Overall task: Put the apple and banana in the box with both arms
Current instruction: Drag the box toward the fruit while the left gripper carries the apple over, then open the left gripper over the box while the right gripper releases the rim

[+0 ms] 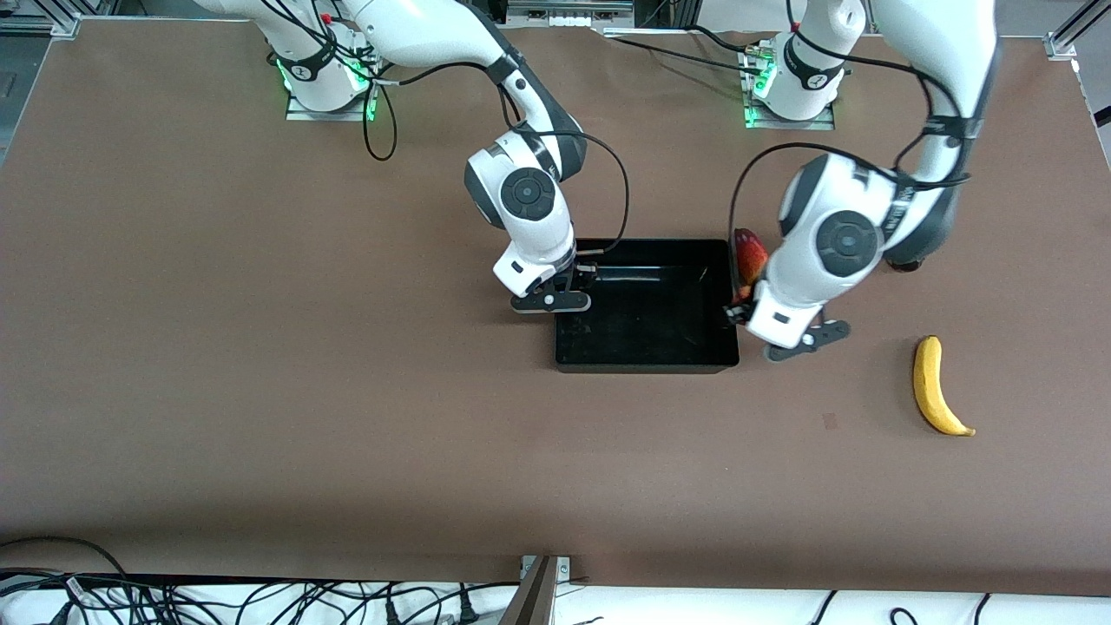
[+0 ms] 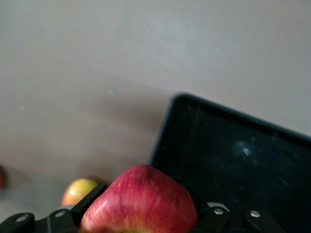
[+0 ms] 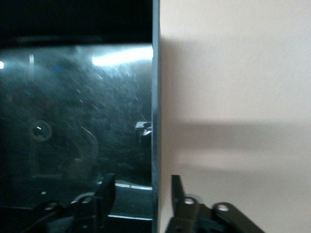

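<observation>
While the apple (image 2: 141, 201) sits clamped between the fingers of the left end effector (image 2: 138, 218), it hangs just over the rim of the box (image 1: 647, 351) at the left arm's end. Its skin is red with faint yellow streaks. The banana (image 1: 937, 386) lies on the table (image 1: 260, 391) toward the left arm's end, well apart from the box and nearer the front camera. The right end effector (image 3: 143, 194) is at the box's other end, fingers parted and straddling the wall, one finger inside and one outside, gripping nothing. The box is black, shallow and glossy, with no fruit showing inside it. The table is a plain brown sheet; cables trail along its near edge. From the front view, the red and yellow apple (image 1: 749, 256) shows beside the box. The left wrist view shows the apple in the grip, plus a small yellow-orange fruit (image 2: 77, 191) on the table beside it.
</observation>
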Controlling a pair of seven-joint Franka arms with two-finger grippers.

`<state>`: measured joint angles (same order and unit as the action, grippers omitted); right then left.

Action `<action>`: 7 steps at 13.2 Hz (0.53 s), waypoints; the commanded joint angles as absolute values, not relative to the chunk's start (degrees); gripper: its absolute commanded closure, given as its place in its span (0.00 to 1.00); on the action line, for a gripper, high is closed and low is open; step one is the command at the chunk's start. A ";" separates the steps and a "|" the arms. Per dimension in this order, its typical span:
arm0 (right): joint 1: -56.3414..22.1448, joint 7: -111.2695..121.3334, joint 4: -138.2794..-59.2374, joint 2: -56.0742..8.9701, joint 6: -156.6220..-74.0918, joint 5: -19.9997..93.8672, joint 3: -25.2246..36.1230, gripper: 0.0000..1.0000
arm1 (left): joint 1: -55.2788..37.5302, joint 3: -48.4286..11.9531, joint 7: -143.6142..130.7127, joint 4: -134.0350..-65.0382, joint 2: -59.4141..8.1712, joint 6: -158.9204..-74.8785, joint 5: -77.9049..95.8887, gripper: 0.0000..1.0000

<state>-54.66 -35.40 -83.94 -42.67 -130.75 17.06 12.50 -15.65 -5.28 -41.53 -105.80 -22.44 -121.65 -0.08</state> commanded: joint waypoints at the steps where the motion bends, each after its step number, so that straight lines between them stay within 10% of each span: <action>1: -52.30 -34.72 -84.20 -36.41 -122.38 17.40 13.44 0.00 | -16.35 -7.46 -45.16 -105.47 -23.81 -123.13 -1.05 1.00; 7: -51.42 -27.60 -84.46 -21.99 -101.10 18.19 29.51 0.00 | -20.83 -9.74 -54.82 -105.47 -28.20 -128.05 -1.06 1.00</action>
<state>-51.09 -29.84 -82.54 -26.32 -105.30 17.17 26.56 -19.85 -8.67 -50.56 -105.84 -26.97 -126.75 -0.08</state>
